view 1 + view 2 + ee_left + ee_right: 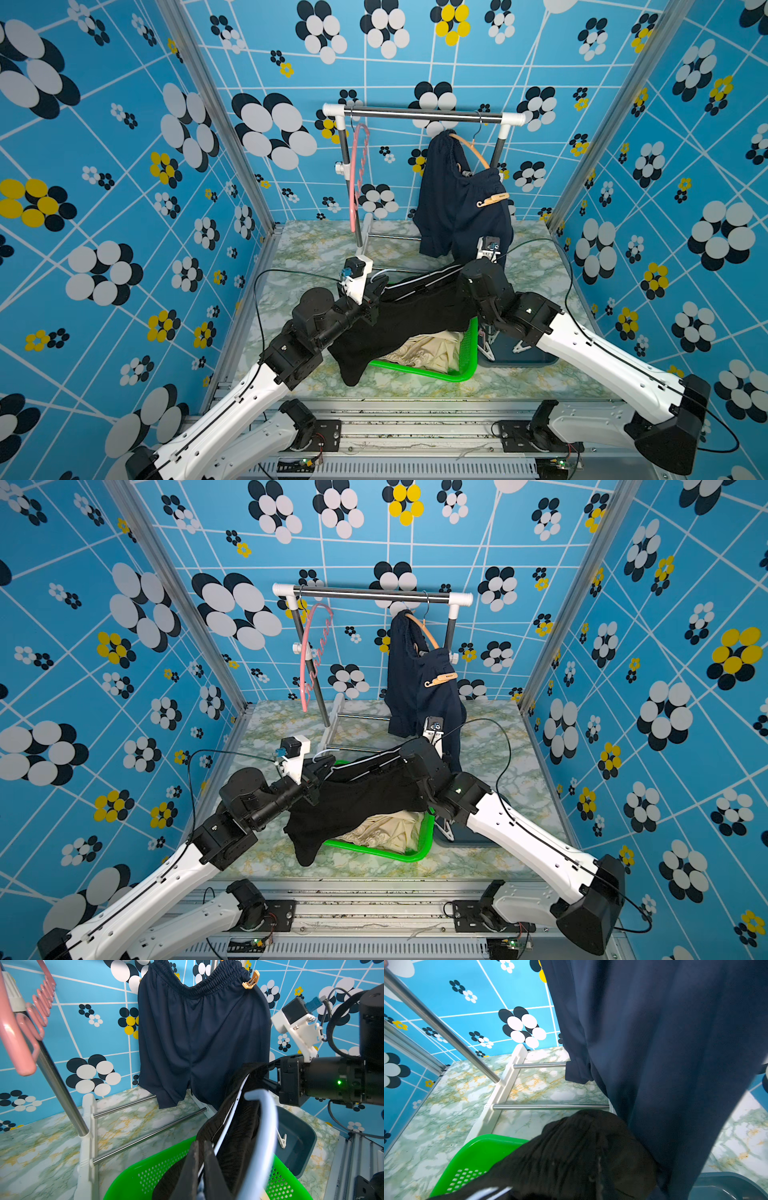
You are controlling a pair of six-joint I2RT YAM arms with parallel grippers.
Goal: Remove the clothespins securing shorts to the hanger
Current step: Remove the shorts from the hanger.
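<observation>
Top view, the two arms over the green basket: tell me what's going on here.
Both arms hold black fabric shorts on a white plastic hanger over the green plastic basket: left gripper shut on the hanger, right gripper shut on the shorts. Beige shorts lie in the basket. Navy shorts hang on the metal rack, tan clothespin attached.

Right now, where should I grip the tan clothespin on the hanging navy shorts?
Pinch the tan clothespin at its free tail, which sticks out past the waistband edge of the navy shorts. Probably come from the right arm's side, since the biting end sits on the fabric.
</observation>
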